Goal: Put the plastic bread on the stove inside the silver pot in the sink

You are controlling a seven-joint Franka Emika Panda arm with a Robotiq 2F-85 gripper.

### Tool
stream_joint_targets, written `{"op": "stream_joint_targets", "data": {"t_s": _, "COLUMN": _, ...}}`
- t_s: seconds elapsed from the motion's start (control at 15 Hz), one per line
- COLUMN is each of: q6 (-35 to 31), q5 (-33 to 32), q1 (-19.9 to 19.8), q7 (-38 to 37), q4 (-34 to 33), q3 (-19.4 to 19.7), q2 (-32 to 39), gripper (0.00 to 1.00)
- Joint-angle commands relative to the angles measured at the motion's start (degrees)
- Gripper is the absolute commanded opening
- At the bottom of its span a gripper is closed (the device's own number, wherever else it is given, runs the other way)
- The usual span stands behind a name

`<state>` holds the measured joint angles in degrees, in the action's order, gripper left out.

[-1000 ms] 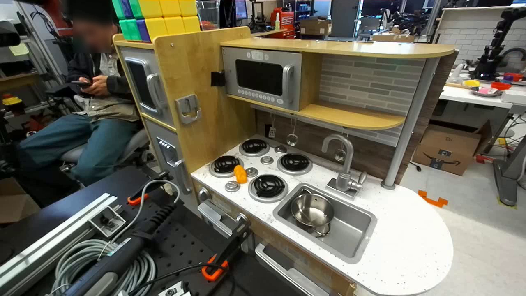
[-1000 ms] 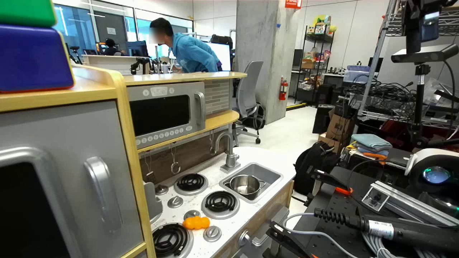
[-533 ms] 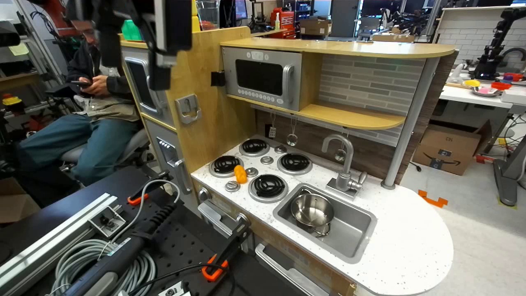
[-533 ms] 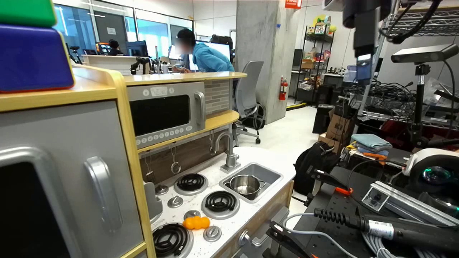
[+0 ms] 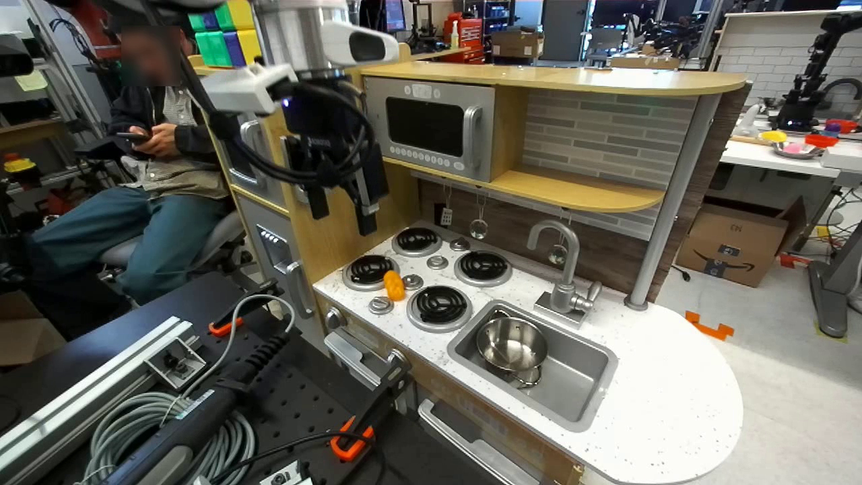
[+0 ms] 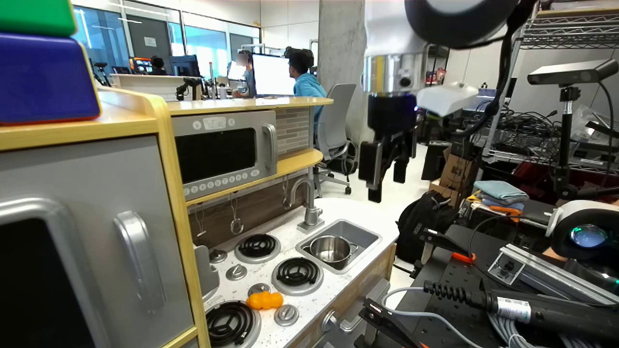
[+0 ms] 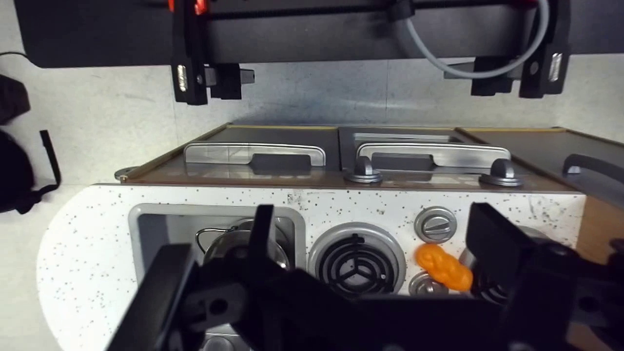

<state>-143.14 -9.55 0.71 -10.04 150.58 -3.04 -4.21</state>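
The plastic bread is a small orange braided piece (image 5: 394, 285) lying on the white stove top among the knobs, against the edge of a burner. It also shows in an exterior view (image 6: 264, 300) and in the wrist view (image 7: 444, 268). The silver pot (image 5: 512, 345) stands upright inside the grey sink (image 5: 592, 404); its visible inside holds nothing. The pot (image 6: 331, 250) shows in an exterior view too, and is partly hidden by a finger in the wrist view (image 7: 234, 239). My gripper (image 5: 343, 214) is open, empty and points down, well above the counter (image 6: 387, 187); the bread appears between its fingers (image 7: 373, 209).
The microwave (image 5: 431, 128) and wooden shelf (image 5: 579, 188) overhang the counter's back. A tall wooden cabinet (image 5: 337, 155) borders the stove. The faucet (image 5: 566, 263) rises behind the sink. Black clamps (image 5: 377, 404) and cables lie on the dark table in front.
My arm has swung into the exterior views. Compared with half a second ago, the gripper is lower and turned to point down, nearer the stove. The bread and pot have not moved.
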Motion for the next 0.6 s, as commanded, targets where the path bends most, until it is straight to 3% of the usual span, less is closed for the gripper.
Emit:
{"op": "stream_joint_targets", "data": {"t_s": 0.0, "q6": -5.77, "q5": -11.59, "q1": 0.83, "q7": -15.53, "q4": -7.55, "q3": -0.85, "q2": 15.01, "gripper": 1.00}}
{"op": "stream_joint_targets", "data": {"t_s": 0.13, "q6": -5.06, "q5": -12.66, "q1": 3.84, "q7": -20.90, "q4": -12.84, "q3": 1.28, "q2": 22.42, "gripper": 1.00}}
{"op": "stream_joint_targets", "data": {"t_s": 0.4, "q6": 0.19, "q5": -4.11, "q1": 7.92, "q7": -20.49, "q4": -26.29, "q3": 2.42, "q2": 35.09, "gripper": 1.00}}
{"op": "stream_joint_targets", "data": {"t_s": 0.47, "q6": -4.36, "q5": -5.42, "q1": 8.15, "q7": -19.21, "q4": -18.22, "q3": 3.69, "q2": 28.92, "gripper": 1.00}}
{"op": "stream_joint_targets", "data": {"t_s": 0.53, "q6": -4.11, "q5": -4.46, "q1": 8.90, "q7": -18.96, "q4": -20.42, "q3": 4.00, "q2": 31.23, "gripper": 1.00}}
